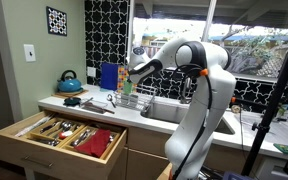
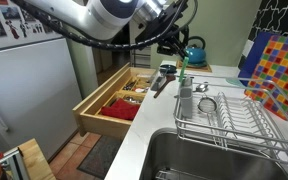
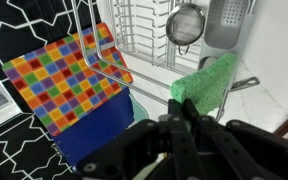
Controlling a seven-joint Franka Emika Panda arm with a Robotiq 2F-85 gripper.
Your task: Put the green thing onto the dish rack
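My gripper [image 3: 182, 112] is shut on the green thing [image 3: 206, 84], a flat bright-green spongy piece that sticks out past the fingertips. In an exterior view the gripper [image 2: 176, 47] holds the green thing [image 2: 182, 66] hanging above the near left end of the dish rack [image 2: 234, 122]. The rack is a metal wire frame on the counter behind the sink; its wires also show in the wrist view [image 3: 134, 40]. In an exterior view the gripper [image 1: 127, 76] is over the counter, with the green thing [image 1: 125, 88] below it.
A metal strainer [image 3: 185, 24] and a grey utensil [image 3: 229, 20] lie in the rack. A rainbow-checked board [image 3: 64, 80] stands beside it. An open wooden cutlery drawer [image 2: 114, 100], a teal kettle [image 1: 69, 82] and the sink basin [image 2: 214, 160] are nearby.
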